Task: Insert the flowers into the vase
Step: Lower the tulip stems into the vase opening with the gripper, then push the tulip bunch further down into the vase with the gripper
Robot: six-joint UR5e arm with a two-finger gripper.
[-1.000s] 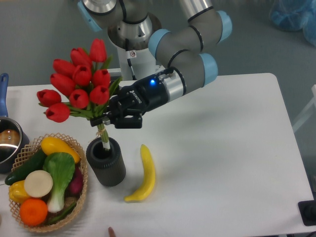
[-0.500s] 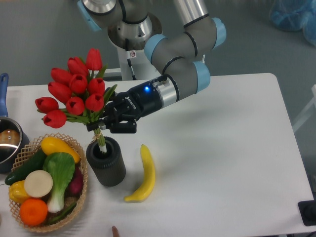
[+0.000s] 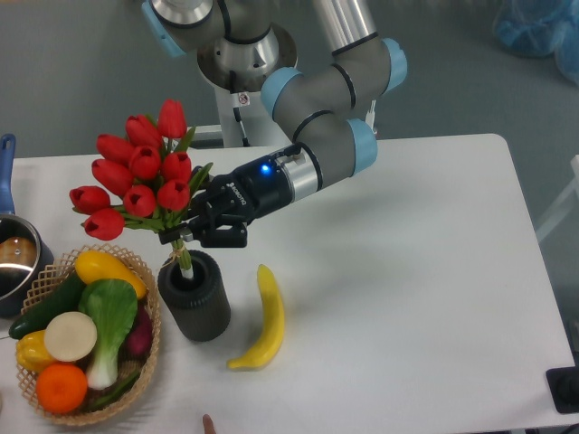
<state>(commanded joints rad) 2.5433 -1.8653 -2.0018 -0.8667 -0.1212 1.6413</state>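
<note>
The flowers, a bunch of red tulips with green leaves, are held tilted to the left above the vase, a short dark grey cylinder at the front left of the table. Their pale stems reach down into the hole in the vase's top. My gripper is shut on the stems just above the vase's rim, coming in from the right.
A wicker basket with vegetables and an orange stands left of the vase, almost touching it. A yellow banana lies right of the vase. A metal pot with a blue handle sits at the left edge.
My gripper has moved left and slightly down with the flowers, and the stems have gone a little deeper into the vase. The bunch stands a bit more upright.
</note>
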